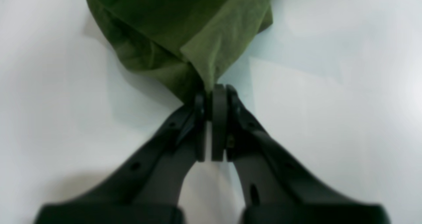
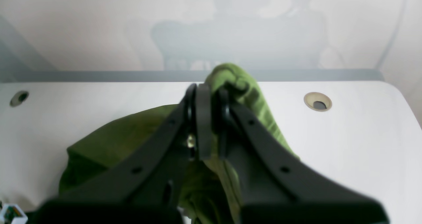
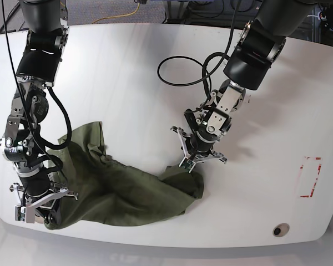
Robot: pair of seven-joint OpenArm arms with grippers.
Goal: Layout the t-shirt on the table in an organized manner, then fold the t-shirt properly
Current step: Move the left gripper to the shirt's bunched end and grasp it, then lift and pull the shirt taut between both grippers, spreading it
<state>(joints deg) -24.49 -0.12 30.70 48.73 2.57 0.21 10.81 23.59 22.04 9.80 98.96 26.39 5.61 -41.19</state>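
Olive t-shirt [image 3: 122, 185] stretches lengthwise between left pincer [image 3: 190, 165] and right pincer [image 3: 44, 217], both pinching it.

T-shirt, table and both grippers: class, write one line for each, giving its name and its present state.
t-shirt: crumpled and unfolded, pinched at two edges.
left gripper: shut on the t-shirt.
right gripper: shut on the t-shirt.
table: carries the t-shirt; red dashed rectangle uncovered.

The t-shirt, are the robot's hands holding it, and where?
Yes. The left gripper pinches a bunched edge of the t-shirt; the right gripper pinches another bunched fold at the opposite end.
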